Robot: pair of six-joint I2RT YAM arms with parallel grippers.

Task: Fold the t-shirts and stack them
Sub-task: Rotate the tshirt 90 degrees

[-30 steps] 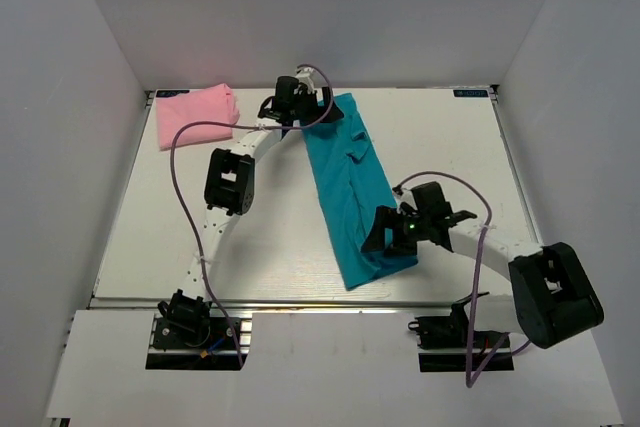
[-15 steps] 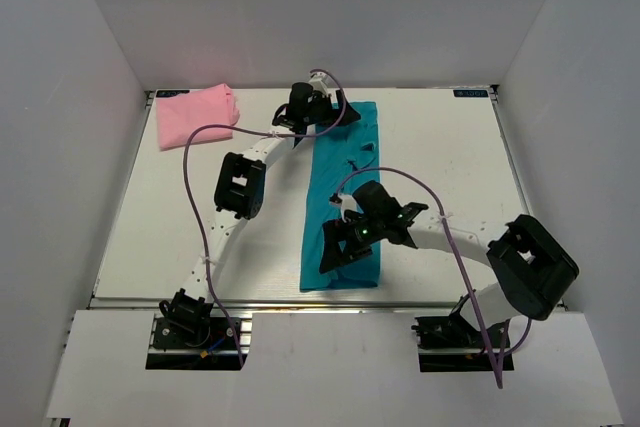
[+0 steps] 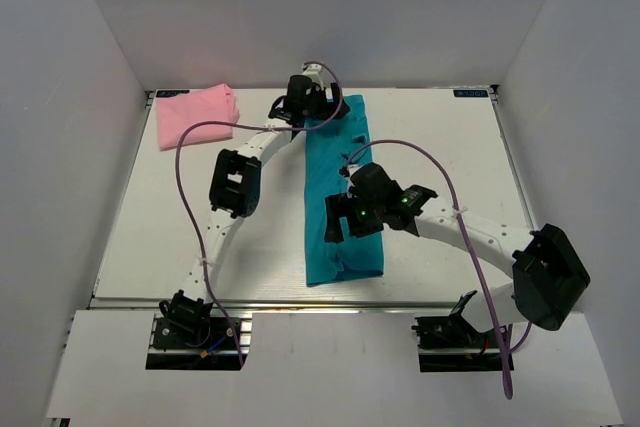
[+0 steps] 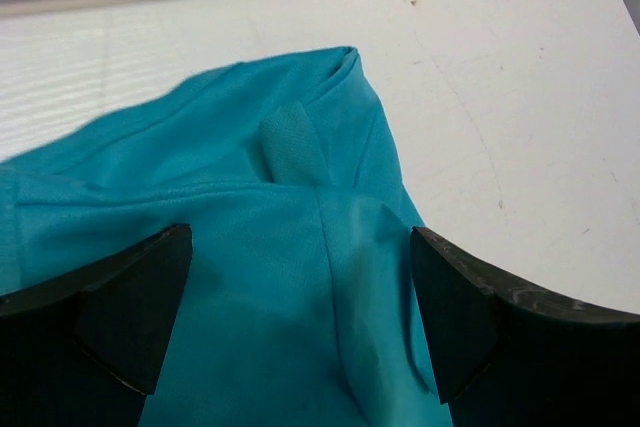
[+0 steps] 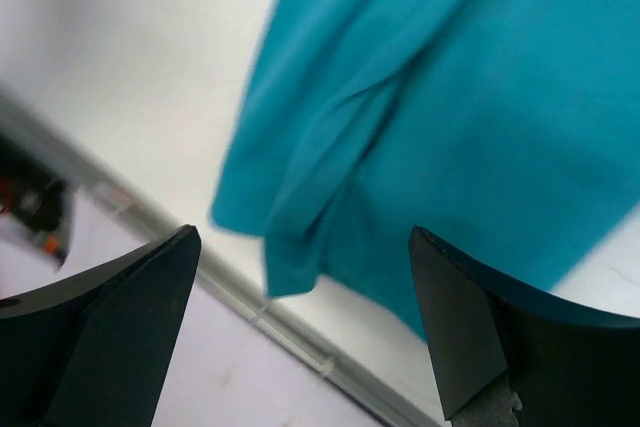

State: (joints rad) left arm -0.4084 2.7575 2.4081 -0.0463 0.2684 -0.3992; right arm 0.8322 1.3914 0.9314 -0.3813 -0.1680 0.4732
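Left arm is stretched to the far edge, with the left gripper (image 3: 312, 97) spread wide over the far end of the teal t-shirt (image 3: 340, 252). Right gripper (image 3: 352, 215) is held wide above its middle, and nothing is gripped. The shirt's near hem lies close to the near edge of the table (image 3: 150, 227). Pink t-shirt (image 3: 195, 115) is folded at the far-left corner, well apart. Table surface is seen on both sides of the teal one.

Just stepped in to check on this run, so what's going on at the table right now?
Two robot arms are working on the teal t-shirt, which lies as a long folded strip down the middle of the table. The left gripper is at the shirt's far end and the right gripper is over its near half. Both are open and gripping no cloth. The pink t-shirt sits already folded in the far left corner, apart from the teal one, so nothing is stacked yet.
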